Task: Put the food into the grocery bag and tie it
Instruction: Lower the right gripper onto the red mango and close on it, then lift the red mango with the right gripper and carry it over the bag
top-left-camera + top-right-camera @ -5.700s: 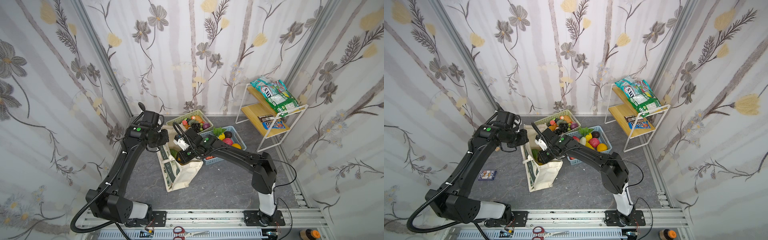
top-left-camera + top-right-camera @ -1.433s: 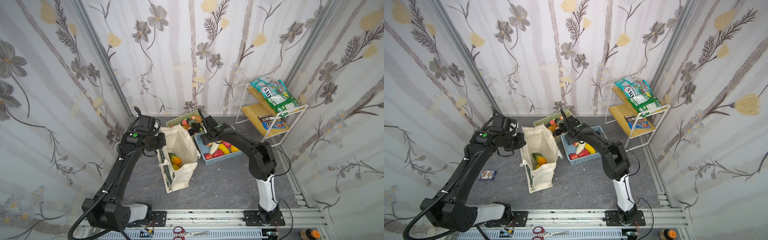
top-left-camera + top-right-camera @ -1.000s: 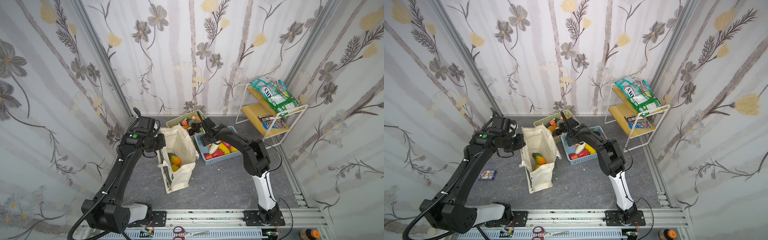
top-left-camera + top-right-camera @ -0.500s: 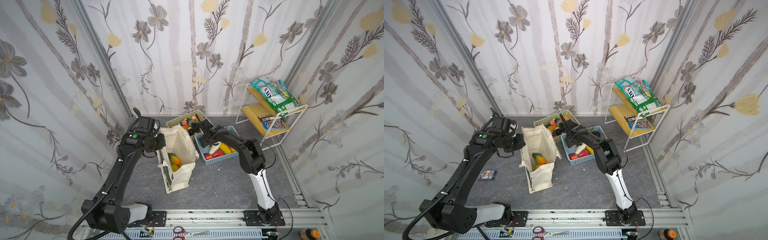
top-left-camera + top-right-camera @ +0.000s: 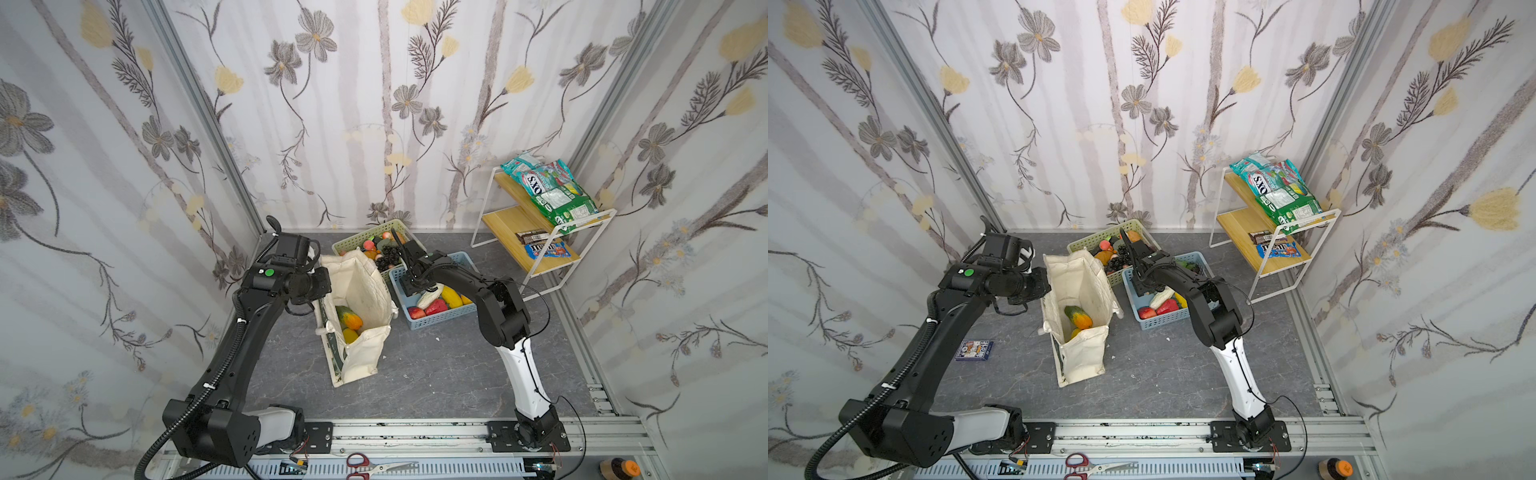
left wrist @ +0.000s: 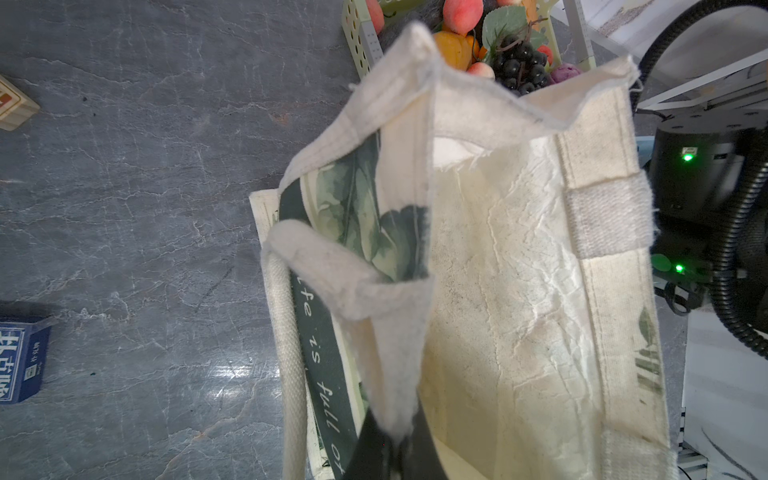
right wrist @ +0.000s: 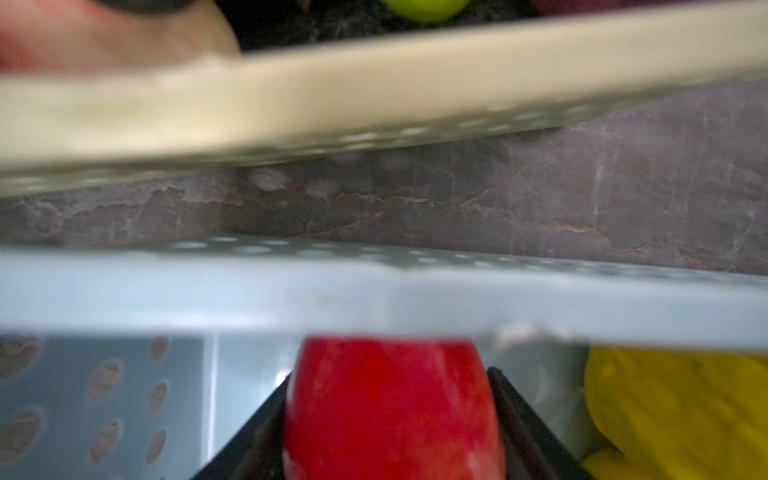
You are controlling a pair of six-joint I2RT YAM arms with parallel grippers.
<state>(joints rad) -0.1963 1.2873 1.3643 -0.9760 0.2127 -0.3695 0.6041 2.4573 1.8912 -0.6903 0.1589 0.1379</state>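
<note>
Inventory of the tabletop (image 5: 436, 374).

Left hand (image 6: 395, 444): I am pinching the cloth rim of the grocery bag (image 5: 362, 353) between shut fingers and holding its mouth open. The bag is standing upright mid-tabletop, toward the far edge, with orange-and-green food (image 5: 351, 318) lying at its bottom.

Right hand (image 7: 392, 436): I am reaching into the blue basket (image 5: 440, 318), which is sitting just beside the bag on its right-edge side. My fingers are still part open around a red fruit (image 7: 390, 386), so I am judging it not yet gripped; it is not yet lifted out.

Relation: the bag's mouth is lying from this hand toward the left edge, close by, across the basket wall. The fruit's long axis seems to be running along my fingers. The right hand is the nearer to the loose food.

Green basket (image 5: 353, 243): it is standing at the far edge, holding more food.

Hidden: the right wrist view is blurring, and its frame is cutting off the fruit's near end. In both top views my arm is covering the fruit.
</note>
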